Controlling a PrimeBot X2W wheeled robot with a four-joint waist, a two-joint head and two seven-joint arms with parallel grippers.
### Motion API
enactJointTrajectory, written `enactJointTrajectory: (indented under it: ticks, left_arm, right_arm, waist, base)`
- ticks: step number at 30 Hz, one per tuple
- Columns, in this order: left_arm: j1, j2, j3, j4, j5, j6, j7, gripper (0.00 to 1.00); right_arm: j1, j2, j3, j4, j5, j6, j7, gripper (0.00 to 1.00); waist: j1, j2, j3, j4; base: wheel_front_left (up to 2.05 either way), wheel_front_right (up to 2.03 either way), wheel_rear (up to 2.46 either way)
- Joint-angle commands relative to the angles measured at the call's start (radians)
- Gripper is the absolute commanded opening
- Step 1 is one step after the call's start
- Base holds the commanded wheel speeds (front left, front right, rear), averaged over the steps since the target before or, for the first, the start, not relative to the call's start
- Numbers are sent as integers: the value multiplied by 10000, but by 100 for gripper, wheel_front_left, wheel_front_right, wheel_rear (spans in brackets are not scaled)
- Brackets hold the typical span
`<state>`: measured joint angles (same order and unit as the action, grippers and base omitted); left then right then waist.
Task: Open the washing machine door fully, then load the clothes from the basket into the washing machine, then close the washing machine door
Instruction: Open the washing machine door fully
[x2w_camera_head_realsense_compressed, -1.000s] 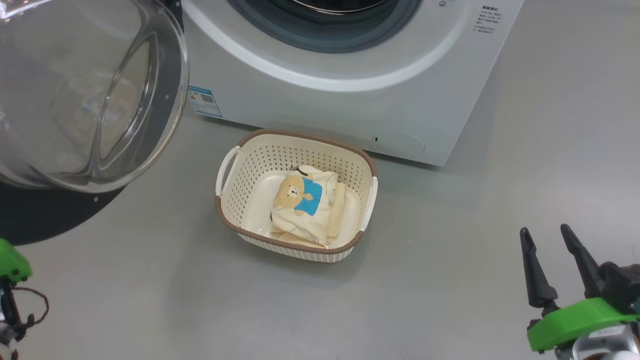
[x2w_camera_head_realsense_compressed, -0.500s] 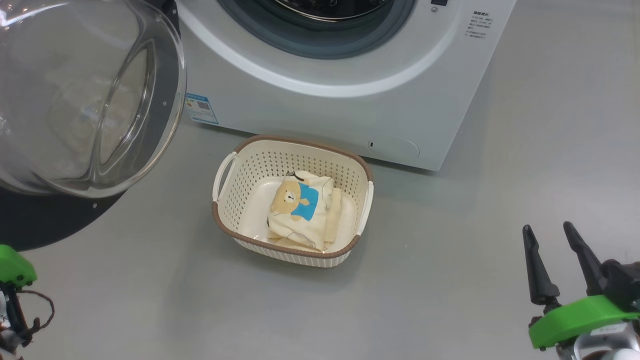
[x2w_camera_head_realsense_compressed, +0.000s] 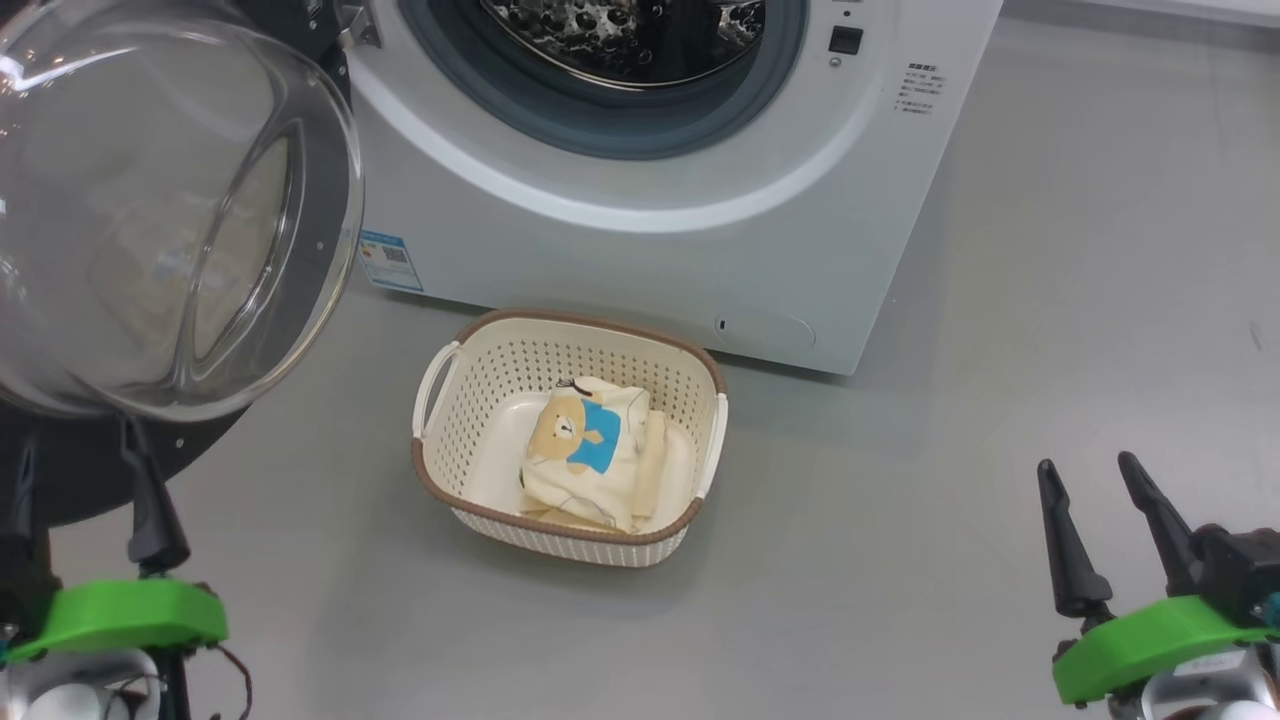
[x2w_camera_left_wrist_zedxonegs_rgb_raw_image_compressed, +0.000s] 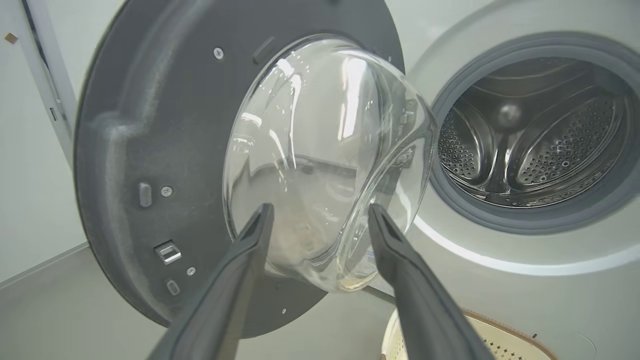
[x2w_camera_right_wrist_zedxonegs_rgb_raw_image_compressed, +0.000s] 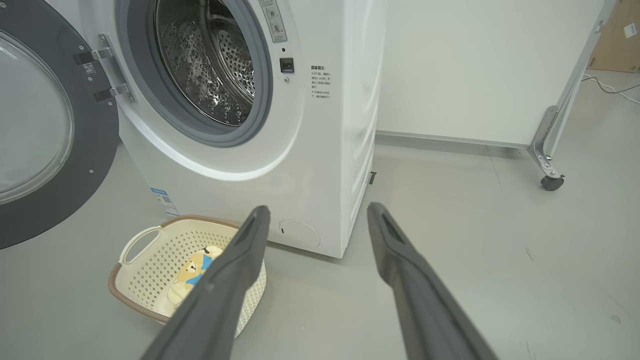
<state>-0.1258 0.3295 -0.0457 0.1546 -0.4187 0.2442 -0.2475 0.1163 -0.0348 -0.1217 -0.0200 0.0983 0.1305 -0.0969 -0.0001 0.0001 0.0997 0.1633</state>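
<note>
The washing machine (x2w_camera_head_realsense_compressed: 640, 240) stands at the top of the head view, its steel drum (x2w_camera_left_wrist_zedxonegs_rgb_raw_image_compressed: 540, 140) exposed. The washing machine door (x2w_camera_head_realsense_compressed: 60, 470) hangs open to the left, its clear glass bowl (x2w_camera_head_realsense_compressed: 170, 210) bulging outward. On the floor before the machine sits the cream basket (x2w_camera_head_realsense_compressed: 440, 370) with the folded clothes (x2w_camera_head_realsense_compressed: 585, 460) inside, bear print on top. My left gripper (x2w_camera_head_realsense_compressed: 78, 440) is open just under the door, empty; its fingers frame the glass bowl (x2w_camera_left_wrist_zedxonegs_rgb_raw_image_compressed: 325, 150). My right gripper (x2w_camera_head_realsense_compressed: 1087, 462) is open and empty at the lower right, well away from the basket (x2w_camera_right_wrist_zedxonegs_rgb_raw_image_compressed: 145, 245).
Bare grey floor (x2w_camera_head_realsense_compressed: 900, 520) lies around the basket. To the right of the machine stands a white panel on a castor foot (x2w_camera_right_wrist_zedxonegs_rgb_raw_image_compressed: 550, 180), with a cardboard box (x2w_camera_right_wrist_zedxonegs_rgb_raw_image_compressed: 615, 35) and a cable behind it.
The head camera has tilted up, showing more of the drum. My left gripper has risen into the head view with its fingers apart. The right gripper has hardly moved.
</note>
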Motion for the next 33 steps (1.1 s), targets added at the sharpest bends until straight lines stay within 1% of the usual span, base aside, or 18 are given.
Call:
enactJointTrajectory:
  ticks: [1,4,10,13,17,22,26,33]
  left_arm:
    - [-150,227,225,-697,172,216,-132,100]
    - [138,79,-50,-1096,253,158,-132,100]
    - [678,-389,-1122,-1790,464,-96,42,100]
    - [777,-626,-1611,-1799,501,-251,124,100]
    - [819,-830,-2032,-1444,502,-407,194,100]
    - [745,-977,-2254,-1014,553,-470,131,100]
    - [659,-1011,-2299,-776,625,-427,83,100]
    - [523,-1086,-2285,-601,670,-368,-4,100]
  right_arm:
    - [-268,-154,282,-289,-82,2,-80,100]
    - [-271,-154,365,-258,-119,2,-67,100]
    - [-318,-154,584,-187,-305,2,-36,100]
    - [-292,-154,670,-193,-376,2,6,100]
    - [-227,-154,749,-200,-476,2,34,100]
    - [-147,-154,583,-313,-533,2,25,100]
    - [-81,-154,534,-366,-500,2,33,100]
    - [-89,-154,502,-323,-436,2,-32,100]
  waist:
    - [1,-1,-145,-148]
    - [1,-1,-255,-284]
    - [1,-1,-572,-781]
    - [1,-1,-716,-1048]
    - [1,-1,-841,-1439]
    - [1,-1,-898,-1878]
    - [1,-1,-883,-2141]
    - [1,-1,-822,-2324]
  base:
    - [0,0,0]
    - [0,0,0]
    - [0,0,0]
    - [0,0,0]
    - [0,0,0]
    - [0,0,0]
    - [0,0,0]
    - [0,0,0]
